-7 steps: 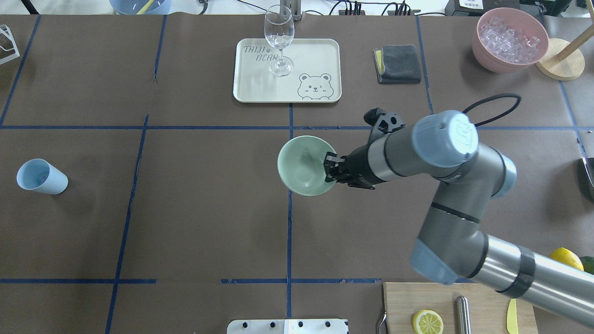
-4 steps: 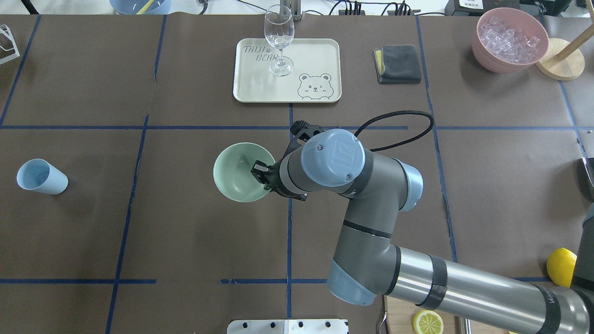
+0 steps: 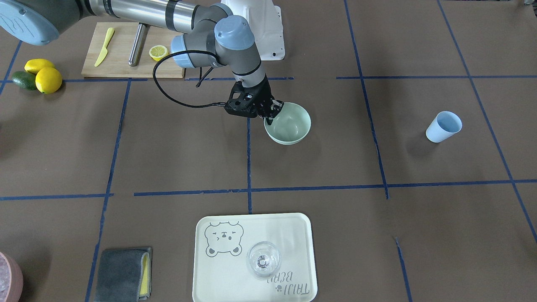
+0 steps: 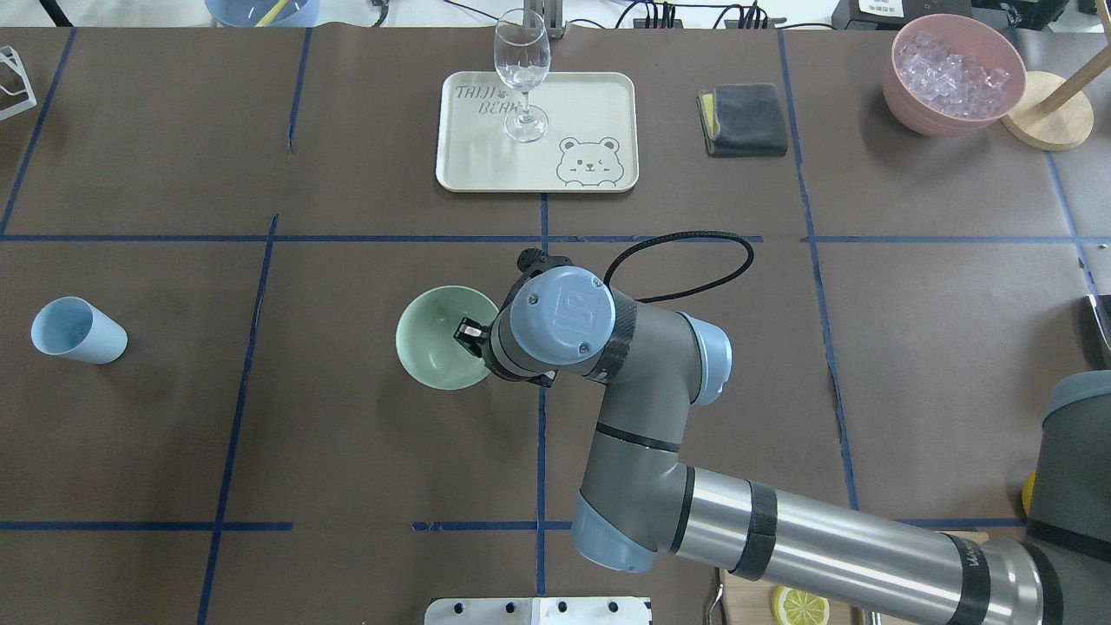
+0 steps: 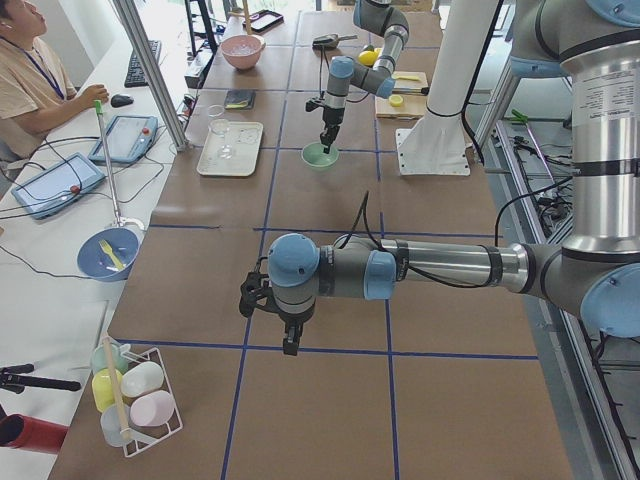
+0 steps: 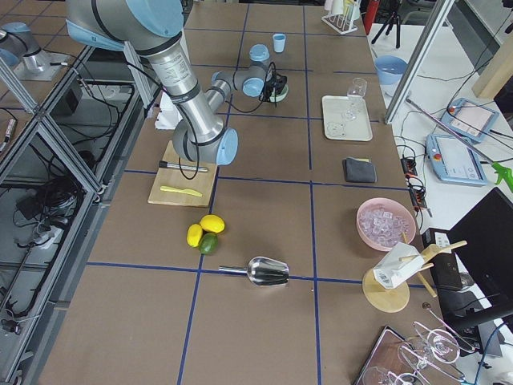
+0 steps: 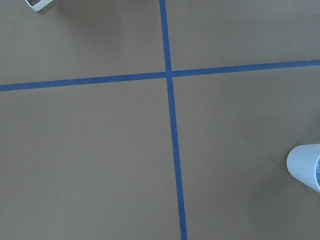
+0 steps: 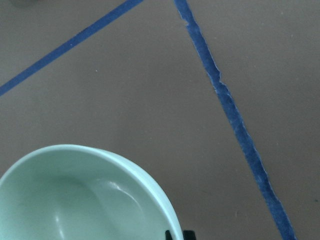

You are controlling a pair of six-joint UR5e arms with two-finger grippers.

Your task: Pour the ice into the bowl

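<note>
In the overhead view the cup (image 4: 78,330) is standing at 9 o'clock of the bowl (image 4: 434,343), well apart. The right gripper (image 3: 271,116) is clamping the bowl's 3 o'clock rim. The wrist (image 4: 560,317) is half hiding this overhead, but the front view is showing it. The tray (image 4: 486,165) is sitting at 12 o'clock. The left gripper (image 5: 289,343) is showing only sideways, so I cannot tell its opening.

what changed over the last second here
The right gripper, clamped on the rim throughout, carried the bowl across the centre tape line toward the robot's left, nearer the light blue cup. The cup, the glass on its tray and the pink container have not moved.
</note>
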